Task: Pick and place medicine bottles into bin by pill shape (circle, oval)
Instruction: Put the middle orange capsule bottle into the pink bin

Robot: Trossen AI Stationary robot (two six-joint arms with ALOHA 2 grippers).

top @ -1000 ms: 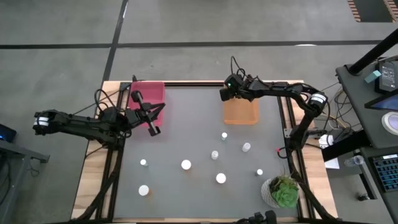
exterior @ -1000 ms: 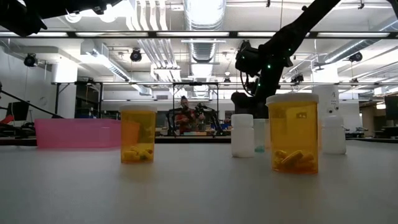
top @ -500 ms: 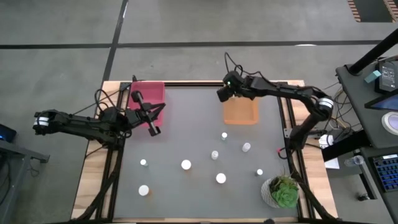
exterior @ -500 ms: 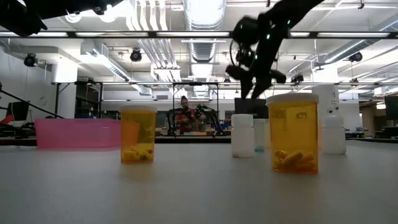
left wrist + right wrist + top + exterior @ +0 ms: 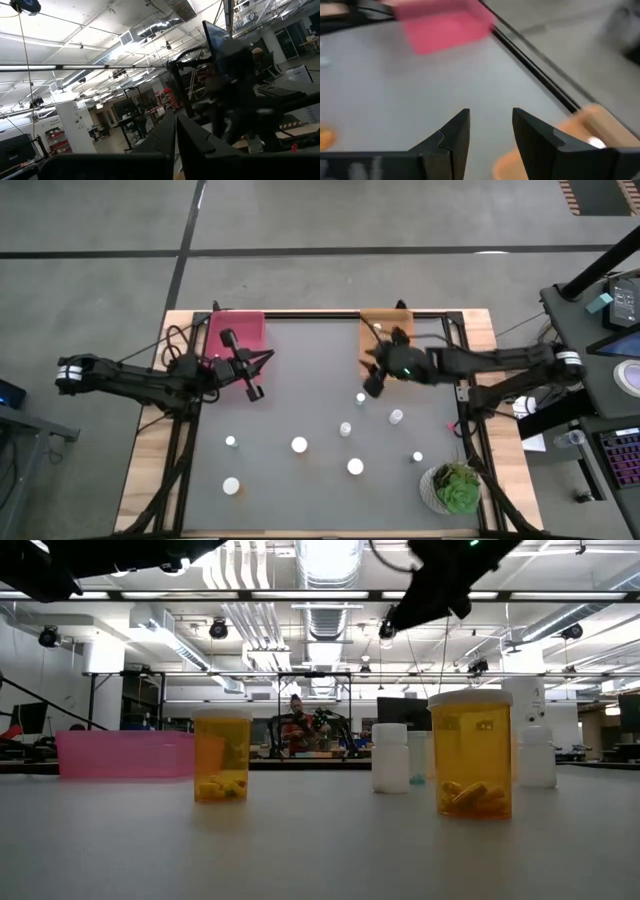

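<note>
Several small white-capped medicine bottles stand upright on the grey table (image 5: 300, 400); the closest to my right gripper is a bottle (image 5: 361, 398) just nearer the table's front. In the low view two amber bottles (image 5: 222, 755) (image 5: 471, 755) hold oval pills, and white bottles (image 5: 389, 757) stand behind them. My right gripper (image 5: 370, 386) (image 5: 491, 131) is open and empty, above the orange bin's left edge. My left gripper (image 5: 252, 387) (image 5: 175, 135) is shut and empty beside the pink bin (image 5: 237, 330).
A green plant in a white pot (image 5: 455, 488) stands at the near right corner. The pink bin also shows in the low view (image 5: 125, 753) and in the right wrist view (image 5: 445, 25). A person shows far off in the room (image 5: 296, 725).
My right gripper has swung from over the orange bin's far left corner toward the table's near edge and now hangs above that bin's left edge, close to a bottle. My left gripper has shifted slightly toward the table's right. No bottle has moved.
</note>
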